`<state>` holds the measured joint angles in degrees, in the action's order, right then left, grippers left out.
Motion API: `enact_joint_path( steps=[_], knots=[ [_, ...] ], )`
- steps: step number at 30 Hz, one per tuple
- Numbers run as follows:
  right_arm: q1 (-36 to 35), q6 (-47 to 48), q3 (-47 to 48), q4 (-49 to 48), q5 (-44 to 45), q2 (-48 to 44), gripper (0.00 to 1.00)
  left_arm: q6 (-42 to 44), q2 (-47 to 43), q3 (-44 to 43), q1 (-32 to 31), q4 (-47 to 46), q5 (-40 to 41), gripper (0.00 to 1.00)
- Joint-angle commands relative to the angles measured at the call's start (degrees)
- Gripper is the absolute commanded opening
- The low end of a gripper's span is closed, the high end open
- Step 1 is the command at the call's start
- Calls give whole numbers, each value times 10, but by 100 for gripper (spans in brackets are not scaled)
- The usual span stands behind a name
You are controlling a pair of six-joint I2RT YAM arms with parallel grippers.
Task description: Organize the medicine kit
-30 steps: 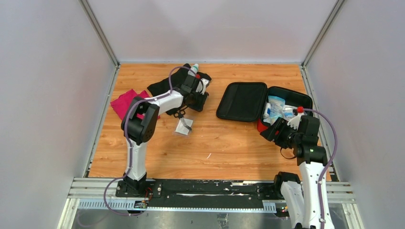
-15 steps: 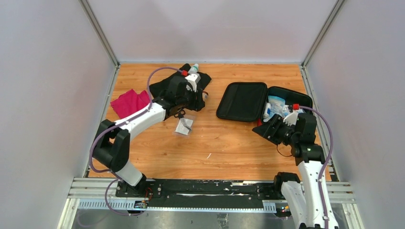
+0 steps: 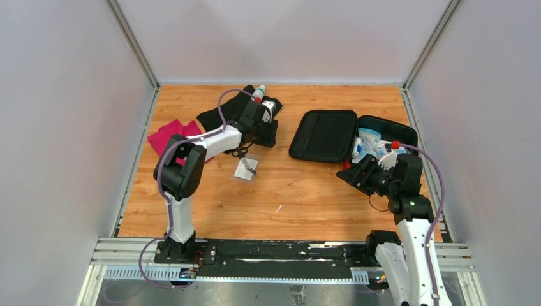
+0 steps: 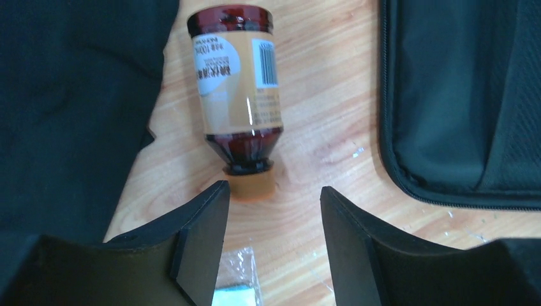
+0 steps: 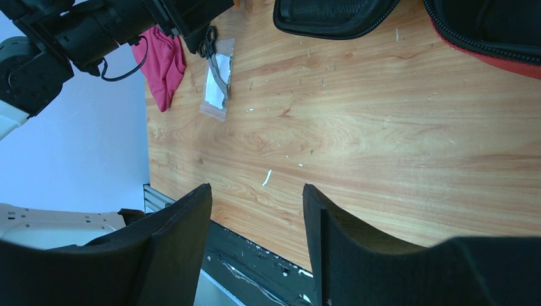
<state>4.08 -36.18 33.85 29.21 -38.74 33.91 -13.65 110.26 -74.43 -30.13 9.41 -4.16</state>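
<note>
The medicine kit (image 3: 322, 135) lies open at the right of the table, black lining up, with white and blue packs in its red-rimmed half (image 3: 381, 143). In the left wrist view a brown bottle (image 4: 239, 95) with a tan cap lies on the wood just ahead of my left gripper (image 4: 274, 197). That gripper is open and holds nothing, and the kit's lid (image 4: 459, 95) is to its right. My right gripper (image 5: 255, 191) hovers open and empty over bare wood, in front of the kit's red edge (image 5: 504, 60).
A black cloth (image 3: 223, 113) and a magenta cloth (image 3: 171, 134) lie at the back left. Scissors (image 3: 242, 153) rest on a clear packet (image 3: 246, 169) near the middle. A white and pale green bottle (image 3: 259, 92) stands behind the left gripper. Grey walls enclose the table.
My left arm swung its elbow and its gripper opened wider near the brown bottle. My right gripper drew slightly left.
</note>
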Motion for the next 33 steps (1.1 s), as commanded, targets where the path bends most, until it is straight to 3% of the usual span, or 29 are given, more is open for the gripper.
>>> enact_joint_path(
  steps=[1,21,27,33],
  knots=[
    [-10,6,-2,15,-1,-1,59,11,22,-32,9,15,30,59],
    [-10,28,-10,20,5,2,59,2,72,-54,18,0,-2,47],
    [-10,30,-14,23,6,-8,59,11,59,-42,18,-16,-20,38],
    [-10,30,-13,28,6,-12,59,1,25,-14,18,-32,-41,21]
  ],
)
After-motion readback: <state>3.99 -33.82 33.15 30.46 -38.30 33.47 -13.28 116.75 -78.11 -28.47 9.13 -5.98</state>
